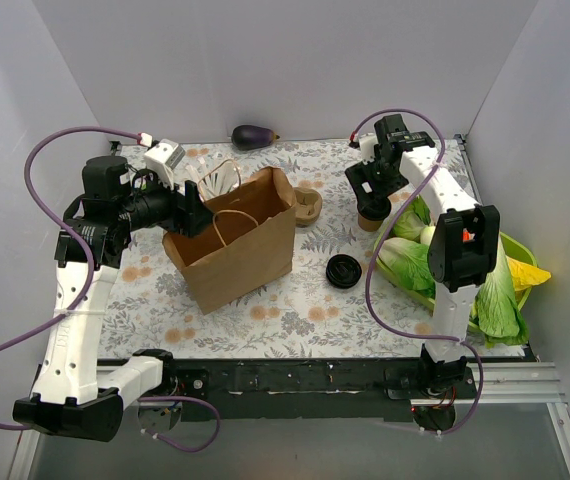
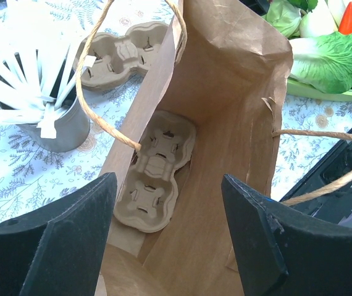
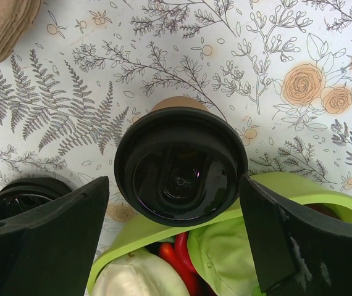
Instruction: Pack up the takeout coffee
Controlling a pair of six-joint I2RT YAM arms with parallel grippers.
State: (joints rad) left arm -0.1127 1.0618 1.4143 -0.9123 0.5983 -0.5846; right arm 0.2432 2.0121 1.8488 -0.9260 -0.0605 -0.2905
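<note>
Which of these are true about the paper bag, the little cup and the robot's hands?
1. A brown two-well cardboard carrier lies inside the brown paper bag. True.
2. The small tan paper cup has no lid. False: a round black lid sits on it.
3. The right gripper is shut on that cup. False: its fingers stand open on either side of the cup.
4. A second black lid lies on the flowered table. True.
</note>
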